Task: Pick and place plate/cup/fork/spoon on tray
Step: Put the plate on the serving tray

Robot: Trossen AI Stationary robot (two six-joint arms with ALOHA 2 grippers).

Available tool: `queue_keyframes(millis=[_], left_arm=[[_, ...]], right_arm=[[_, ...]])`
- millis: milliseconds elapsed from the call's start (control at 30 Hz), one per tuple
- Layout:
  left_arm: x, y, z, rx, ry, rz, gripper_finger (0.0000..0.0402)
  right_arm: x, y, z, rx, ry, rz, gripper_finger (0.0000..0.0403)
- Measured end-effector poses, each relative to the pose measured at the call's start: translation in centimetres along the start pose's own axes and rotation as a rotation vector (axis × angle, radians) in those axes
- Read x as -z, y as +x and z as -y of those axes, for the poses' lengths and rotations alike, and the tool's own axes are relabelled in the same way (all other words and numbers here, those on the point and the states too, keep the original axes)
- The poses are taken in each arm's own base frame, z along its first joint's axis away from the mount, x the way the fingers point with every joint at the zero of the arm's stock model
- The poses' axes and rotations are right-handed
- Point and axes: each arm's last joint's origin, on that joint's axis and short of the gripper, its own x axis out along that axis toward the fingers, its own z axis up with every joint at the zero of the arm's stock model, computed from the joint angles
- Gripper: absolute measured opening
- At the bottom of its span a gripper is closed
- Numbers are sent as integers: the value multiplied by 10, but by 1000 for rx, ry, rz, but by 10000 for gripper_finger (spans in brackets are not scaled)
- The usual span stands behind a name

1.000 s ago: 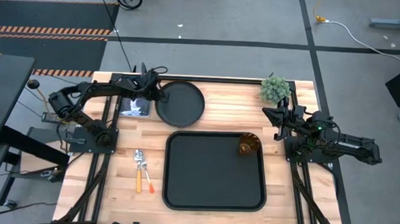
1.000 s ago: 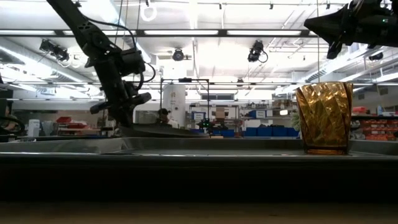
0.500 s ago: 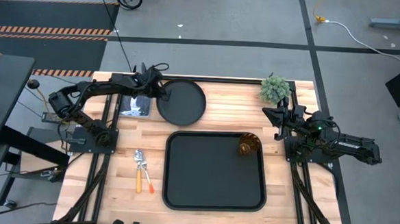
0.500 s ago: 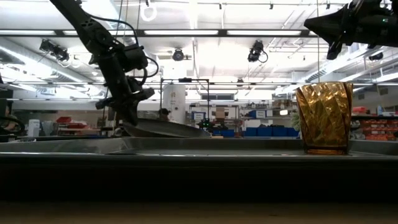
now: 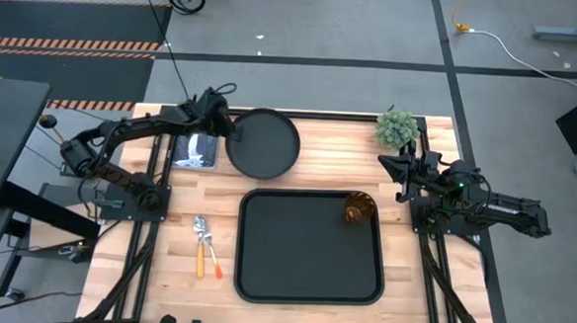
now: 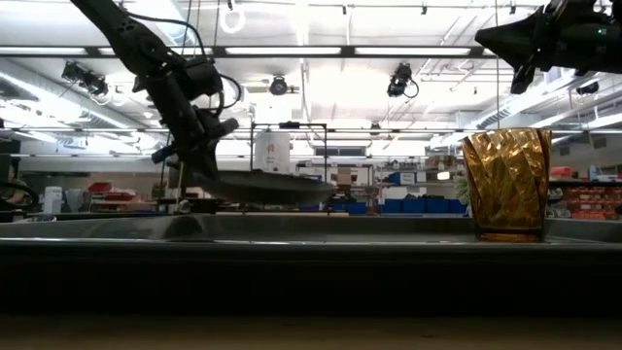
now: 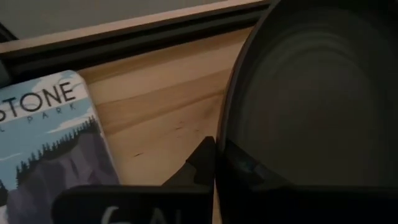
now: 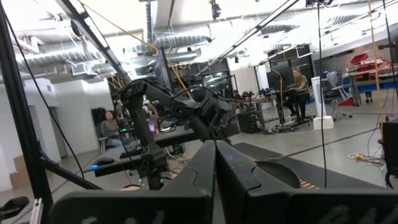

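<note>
1. The spoon (image 5: 200, 238) and the fork (image 5: 211, 256) lie side by side on the wood, left of the tray (image 5: 307, 281).
2. The left gripper (image 5: 229, 131) is clamped on the plate's (image 5: 265, 145) left rim, holding it clear of the table.
3. The cup (image 5: 357, 209) stands in the tray's far right corner.
4. The right gripper (image 5: 387, 164), fingers pressed together and empty, hangs beside the tray.

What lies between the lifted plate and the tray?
Nothing: in the high view only bare wooden table separates the plate, held by the left gripper, from the tray.
</note>
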Motion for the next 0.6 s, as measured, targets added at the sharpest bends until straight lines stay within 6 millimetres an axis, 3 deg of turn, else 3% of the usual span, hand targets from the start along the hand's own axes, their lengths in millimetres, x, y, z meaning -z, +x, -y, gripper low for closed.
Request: queue_keyframes(millis=[233, 600], left_arm=[[3, -16, 17, 203, 50, -28, 14], [57, -28, 89, 317, 193, -138, 14]], right_arm=[[1, 0, 0, 0, -1, -6, 18], [0, 0, 0, 0, -15, -3, 18]])
